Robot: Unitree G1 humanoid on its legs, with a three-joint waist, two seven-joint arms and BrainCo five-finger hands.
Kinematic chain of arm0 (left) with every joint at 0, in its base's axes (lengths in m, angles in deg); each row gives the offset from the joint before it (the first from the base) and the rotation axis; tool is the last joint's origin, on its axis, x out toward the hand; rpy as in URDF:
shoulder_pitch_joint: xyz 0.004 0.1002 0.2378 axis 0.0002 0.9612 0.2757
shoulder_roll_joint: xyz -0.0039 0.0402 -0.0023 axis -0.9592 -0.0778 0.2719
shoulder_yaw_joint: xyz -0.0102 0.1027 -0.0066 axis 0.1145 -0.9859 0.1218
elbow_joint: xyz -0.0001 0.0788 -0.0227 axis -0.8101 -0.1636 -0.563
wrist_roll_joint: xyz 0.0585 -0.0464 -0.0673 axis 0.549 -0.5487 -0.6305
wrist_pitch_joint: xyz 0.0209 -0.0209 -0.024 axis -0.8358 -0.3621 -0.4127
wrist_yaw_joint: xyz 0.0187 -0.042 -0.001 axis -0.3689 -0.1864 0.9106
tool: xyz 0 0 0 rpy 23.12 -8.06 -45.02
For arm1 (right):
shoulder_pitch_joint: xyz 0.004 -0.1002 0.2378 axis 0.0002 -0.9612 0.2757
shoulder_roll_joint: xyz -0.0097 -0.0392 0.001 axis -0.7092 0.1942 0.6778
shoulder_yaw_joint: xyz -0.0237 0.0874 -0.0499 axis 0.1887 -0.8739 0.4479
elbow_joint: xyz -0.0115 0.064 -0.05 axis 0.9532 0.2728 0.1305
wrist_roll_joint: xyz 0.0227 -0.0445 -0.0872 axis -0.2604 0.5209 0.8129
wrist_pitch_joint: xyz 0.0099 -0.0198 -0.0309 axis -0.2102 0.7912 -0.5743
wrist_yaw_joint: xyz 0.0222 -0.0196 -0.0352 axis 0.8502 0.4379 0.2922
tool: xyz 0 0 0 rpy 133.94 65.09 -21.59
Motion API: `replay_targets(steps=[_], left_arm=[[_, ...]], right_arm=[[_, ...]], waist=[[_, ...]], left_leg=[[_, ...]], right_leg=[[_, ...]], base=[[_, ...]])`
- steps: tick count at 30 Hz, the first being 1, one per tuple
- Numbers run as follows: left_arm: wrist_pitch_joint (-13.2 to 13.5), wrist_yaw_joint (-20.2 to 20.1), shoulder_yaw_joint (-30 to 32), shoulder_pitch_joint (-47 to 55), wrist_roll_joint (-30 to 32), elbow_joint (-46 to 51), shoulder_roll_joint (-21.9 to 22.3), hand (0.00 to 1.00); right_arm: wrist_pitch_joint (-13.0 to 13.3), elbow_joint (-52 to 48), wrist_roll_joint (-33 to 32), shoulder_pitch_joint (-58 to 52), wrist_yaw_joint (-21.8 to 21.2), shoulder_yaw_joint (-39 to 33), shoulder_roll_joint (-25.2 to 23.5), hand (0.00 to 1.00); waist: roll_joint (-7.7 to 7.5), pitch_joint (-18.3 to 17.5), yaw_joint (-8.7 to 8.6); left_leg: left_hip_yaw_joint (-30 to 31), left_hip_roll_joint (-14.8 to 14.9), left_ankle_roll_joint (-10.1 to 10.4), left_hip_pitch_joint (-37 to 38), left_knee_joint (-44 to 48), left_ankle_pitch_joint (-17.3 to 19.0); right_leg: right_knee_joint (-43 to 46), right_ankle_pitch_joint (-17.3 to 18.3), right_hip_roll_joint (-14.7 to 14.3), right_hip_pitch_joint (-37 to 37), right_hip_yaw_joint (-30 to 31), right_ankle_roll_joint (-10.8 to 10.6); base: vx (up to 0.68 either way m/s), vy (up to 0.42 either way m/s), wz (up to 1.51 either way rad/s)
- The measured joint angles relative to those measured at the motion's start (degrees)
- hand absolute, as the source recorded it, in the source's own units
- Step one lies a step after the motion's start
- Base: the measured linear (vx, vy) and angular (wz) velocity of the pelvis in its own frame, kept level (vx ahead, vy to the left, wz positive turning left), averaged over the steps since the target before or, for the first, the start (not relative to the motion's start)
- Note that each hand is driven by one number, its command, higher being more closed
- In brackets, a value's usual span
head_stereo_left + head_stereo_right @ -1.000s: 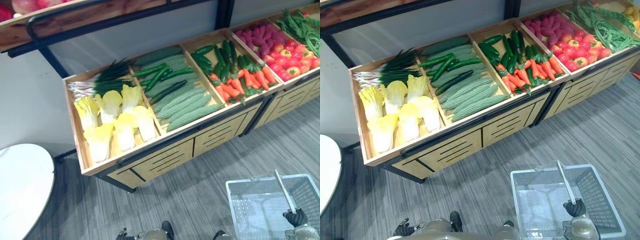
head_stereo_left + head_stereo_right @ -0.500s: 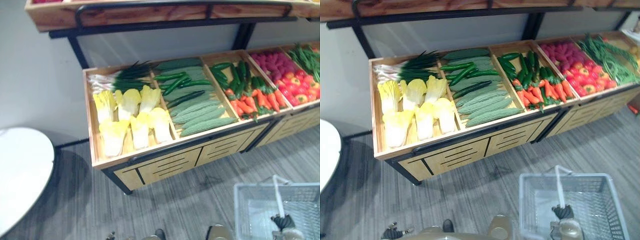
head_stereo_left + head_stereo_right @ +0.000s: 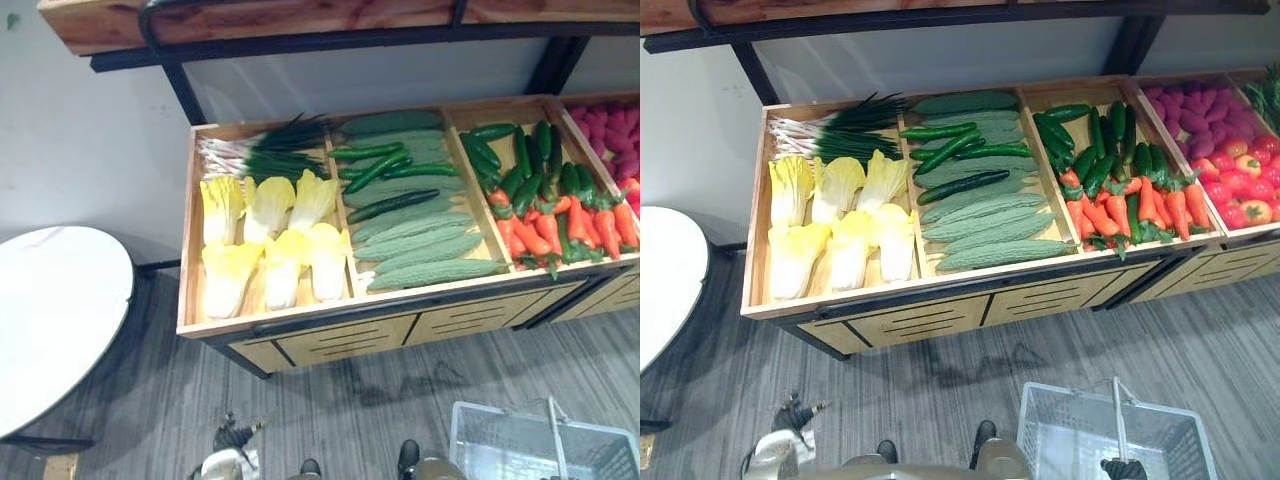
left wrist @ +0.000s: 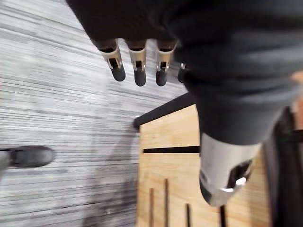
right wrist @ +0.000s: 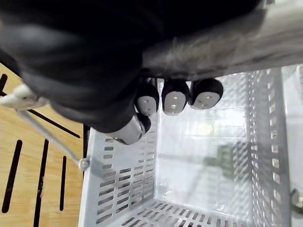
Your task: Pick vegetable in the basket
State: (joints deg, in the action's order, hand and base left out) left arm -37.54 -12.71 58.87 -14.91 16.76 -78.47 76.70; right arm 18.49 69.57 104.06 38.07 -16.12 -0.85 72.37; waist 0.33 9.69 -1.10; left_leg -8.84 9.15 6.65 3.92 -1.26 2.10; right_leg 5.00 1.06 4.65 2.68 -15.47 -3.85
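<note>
At the foot of the wooden produce stand (image 3: 940, 315), I am carrying the empty perforated plastic basket (image 5: 123, 198) low by its slim metal handle (image 3: 1119, 415), right hand (image 5: 175, 97) fingers clenched round it, keeping my left hand (image 4: 137, 61) released for picking. Ridged bitter gourds (image 3: 990, 225), smooth cucumbers (image 3: 960, 150) and leafy napa cabbages (image 3: 845, 225) are lying unpicked in their compartments.

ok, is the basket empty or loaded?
Empty. Right wrist view looks into the basket: bare bottom, no vegetable inside. Right hand curled round its handle.
</note>
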Motion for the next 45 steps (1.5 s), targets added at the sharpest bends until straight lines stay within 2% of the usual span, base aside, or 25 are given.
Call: replay_targets(steps=[1, 2, 6, 9, 13, 15, 17, 19, 22, 24, 26, 32, 35, 39, 45], left_arm=[[0.13, 2.64, -0.80, 0.25, 0.01, 7.07, 0.32, 0.00], [0.19, 3.63, -1.27, 0.44, 0.01, 10.07, 0.35, 0.00], [3.45, 12.05, -2.82, 0.29, 0.48, 25.85, 0.42, 0.00], [3.78, 15.66, -2.74, -2.01, 1.23, 29.02, 0.28, 0.00], [3.72, 18.49, -2.63, -5.76, 1.89, 30.12, -0.29, 0.00], [3.70, 19.70, -2.38, -8.38, 2.94, 29.94, -2.81, 0.00], [3.71, 20.42, -1.82, -10.97, 2.97, 27.71, -4.73, 0.00], [3.25, 20.86, -1.45, -16.39, 3.00, 20.82, -7.51, 0.00], [1.03, 20.57, -1.60, -23.49, 3.14, 11.74, -11.66, 0.00], [-0.12, 20.14, -1.89, -25.99, 4.85, 8.44, -14.43, 0.00], [-0.69, 19.25, -2.24, -29.11, 5.62, 5.19, -16.17, 0.00], [-2.51, 19.40, -1.83, -31.67, 5.60, 2.82, -18.03, 0.00], [-2.58, 19.44, -1.78, -32.75, 5.64, 0.93, -18.10, 0.00], [-2.96, 19.31, -1.62, -34.76, 6.40, 0.43, -18.32, 0.00], [-2.97, 19.52, -1.50, -35.64, 8.01, -1.59, -18.97, 0.00]], right_arm=[[0.28, -0.75, -0.01, -0.07, 0.36, 0.26, -0.95, 1.00], [0.37, -1.05, -0.02, -0.22, 0.57, 0.54, -1.40, 1.00], [1.17, -2.81, -0.15, -2.25, 2.20, 4.39, -3.76, 1.00], [1.16, -2.86, -0.15, -2.51, 2.44, 5.83, -3.65, 1.00], [1.16, -3.71, -0.02, -2.33, 2.47, 6.93, -3.51, 1.00], [1.18, -4.60, 0.03, -1.42, 2.46, 8.76, -3.08, 1.00], [1.21, -4.83, 0.05, -0.27, 2.43, 9.18, -2.72, 1.00], [1.19, -4.85, 0.05, 1.32, 2.43, 10.69, -1.54, 1.00], [1.25, -4.93, 0.09, 3.82, 2.41, 11.93, -0.68, 1.00], [1.33, -4.96, 0.09, 5.63, 2.41, 13.29, 0.00, 1.00], [1.91, -5.17, 0.07, 6.70, 2.43, 13.50, 0.75, 1.00], [2.21, -5.49, 0.03, 7.22, 2.69, 14.78, 1.05, 1.00], [2.32, -5.47, 0.03, 7.26, 3.02, 15.97, 1.14, 1.00], [2.69, -5.46, 0.01, 7.75, 3.54, 16.32, 1.18, 1.00], [2.68, -5.41, 0.00, 7.76, 3.66, 17.81, 1.37, 1.00]], waist=[[-0.58, -0.02, 0.24], [-0.77, -0.11, 0.36], [-0.99, -0.05, 1.19], [-0.85, -0.07, 1.04], [-0.84, 0.02, 0.87], [-0.97, 0.23, 0.08], [-0.97, 0.55, -0.25], [-0.96, 1.95, -0.45], [-1.31, 3.95, -0.92], [-1.62, 5.24, -1.91], [-1.63, 7.30, -1.83], [-1.58, 8.48, -1.77], [-1.56, 8.57, -1.44], [-1.78, 10.53, -1.21], [-1.81, 10.57, -1.35]], left_leg=[[0.08, -0.13, -0.11, -0.52, -0.17, -0.24], [0.11, -0.19, -0.16, -0.72, -0.18, -0.31], [0.02, -0.73, -0.50, -0.91, -0.43, -0.55], [0.00, -0.92, -0.73, -1.48, -0.62, -0.71], [-0.30, -0.98, -0.83, -2.09, -0.77, -0.86], [-1.43, -0.98, -0.83, -2.96, -0.80, -0.88], [-2.43, -1.02, -0.85, -3.67, -0.76, -0.92], [-3.55, -1.20, -0.85, -3.81, -0.74, -0.96], [-4.76, -1.35, -0.86, -4.73, -0.65, -0.97], [-5.02, -1.45, -0.86, -5.75, -0.54, -1.06], [-5.91, -1.52, -0.86, -6.09, -0.53, -1.07], [-6.64, -1.54, -0.85, -6.84, -0.49, -1.07], [-6.94, -1.71, -0.85, -6.97, -0.42, -1.07], [-7.47, -2.07, -0.84, -7.12, 0.01, -1.04], [-7.79, -2.01, -0.99, -8.66, 0.66, -1.15]], right_leg=[[-0.82, -0.47, 0.00, 0.05, -0.16, 0.09], [-1.16, -0.71, 0.02, 0.05, -0.23, 0.05], [-3.43, -1.90, 0.17, -0.85, -0.35, -0.12], [-4.66, -2.47, 0.16, -0.92, -0.43, -0.26], [-6.02, -3.31, 0.00, -0.67, -0.14, -0.26], [-5.94, -3.82, -0.08, 1.18, 0.76, 0.00], [-6.01, -4.36, -0.17, 2.44, 1.95, 0.03], [-5.98, -4.99, -0.22, 3.37, 3.27, 0.10], [-5.87, -5.49, -0.25, 5.08, 4.52, 0.13], [-5.86, -5.84, -0.21, 6.27, 4.97, 0.14], [-5.67, -5.93, -0.21, 7.15, 5.74, 0.10], [-5.58, -6.05, -0.24, 8.28, 6.46, 0.22], [-4.68, -6.05, -0.02, 9.06, 6.77, 0.22], [-3.82, -6.04, 0.43, 9.59, 7.32, 0.21], [-2.74, -6.06, 0.51, 11.53, 7.74, 0.19]], base=[[-0.02, 0.001, 0.09], [-0.03, 0.005, 0.04], [-0.02, 0.007, 0.00], [-0.04, 0.008, 0.02], [0.00, -0.002, -0.03], [0.01, -0.001, -0.22], [0.03, 0.002, -0.35], [0.02, 0.002, -0.31], [0.00, -0.002, -0.19], [-0.01, -0.009, -0.13], [0.01, -0.006, -0.16], [0.03, -0.007, -0.06], [0.00, -0.001, -0.04], [-0.05, -0.001, -0.04], [-0.04, -0.019, -0.03]])
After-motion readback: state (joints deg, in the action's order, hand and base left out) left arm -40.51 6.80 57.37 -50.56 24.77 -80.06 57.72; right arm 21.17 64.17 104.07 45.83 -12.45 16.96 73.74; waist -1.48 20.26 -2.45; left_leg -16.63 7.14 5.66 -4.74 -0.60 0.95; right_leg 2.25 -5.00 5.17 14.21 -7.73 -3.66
